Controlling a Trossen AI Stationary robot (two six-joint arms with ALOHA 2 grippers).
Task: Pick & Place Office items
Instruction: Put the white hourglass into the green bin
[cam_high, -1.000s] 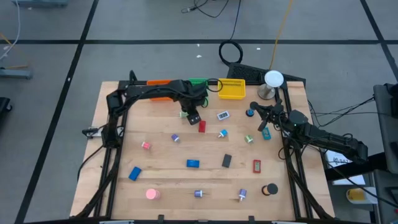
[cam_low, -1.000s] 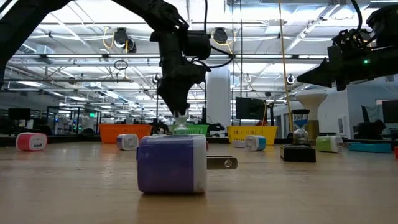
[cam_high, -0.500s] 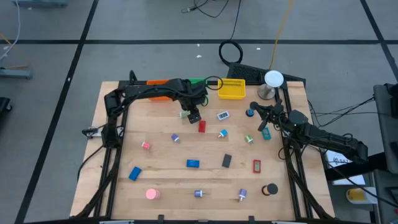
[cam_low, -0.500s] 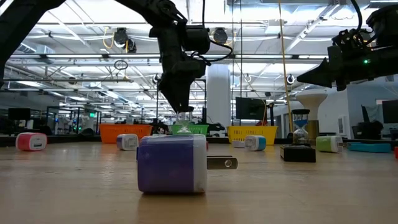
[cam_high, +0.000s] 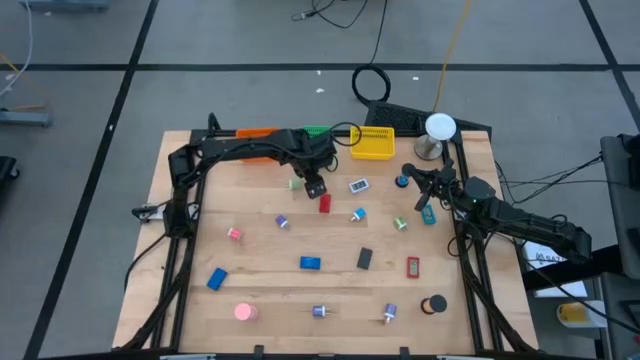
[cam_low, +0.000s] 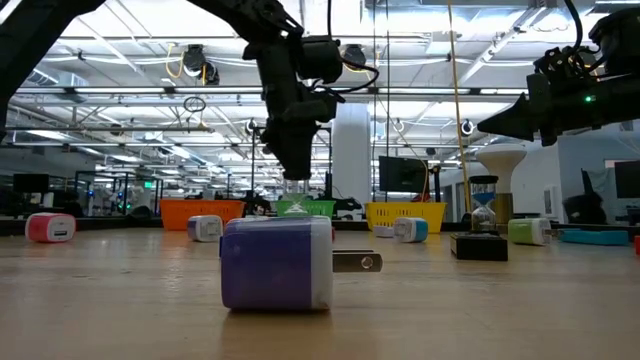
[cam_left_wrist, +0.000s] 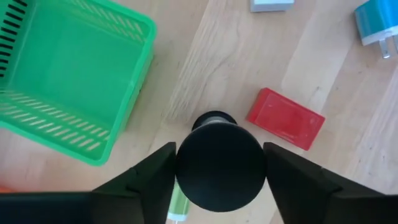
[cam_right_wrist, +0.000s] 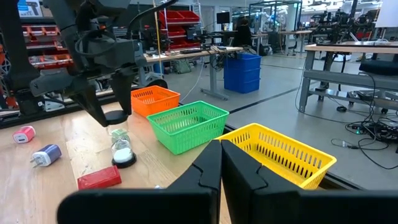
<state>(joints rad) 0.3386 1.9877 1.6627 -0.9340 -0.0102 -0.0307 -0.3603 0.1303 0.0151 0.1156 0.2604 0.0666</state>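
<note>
A small hourglass with black caps and white sand (cam_right_wrist: 121, 146) stands next to the green bin (cam_high: 318, 131) at the far middle of the table. My left gripper (cam_high: 316, 186) hangs over it, pointing steeply down and shut on its top; in the left wrist view the black cap (cam_left_wrist: 219, 168) fills the gap between the fingers. A red block (cam_left_wrist: 285, 118) lies on the table just beside it. At the right edge, my right gripper (cam_high: 407, 172) is held level with its fingers shut (cam_right_wrist: 221, 165) and nothing between them. My left gripper pinches the hourglass's round black top cap (cam_left_wrist: 219, 168) between its two fingers, one on each side of the cap. The fingers (cam_right_wrist: 102, 115) come from above, slanting down. The hourglass stays roughly upright below them, its base (cam_right_wrist: 124, 160) on the table.
Orange (cam_right_wrist: 154, 99), green and yellow (cam_high: 372, 143) bins line the far edge, with a white-domed stand (cam_high: 440, 128) to their right. Several small items are spread over the near half: a blue block (cam_high: 310, 263), a black block (cam_high: 365, 258), a pink round piece (cam_high: 243, 312). A purple plug (cam_low: 277, 263) fills the low view's front.
My left gripper has tipped a little over the hourglass while staying above the same spot by the green bin. The hourglass stays where it was.
</note>
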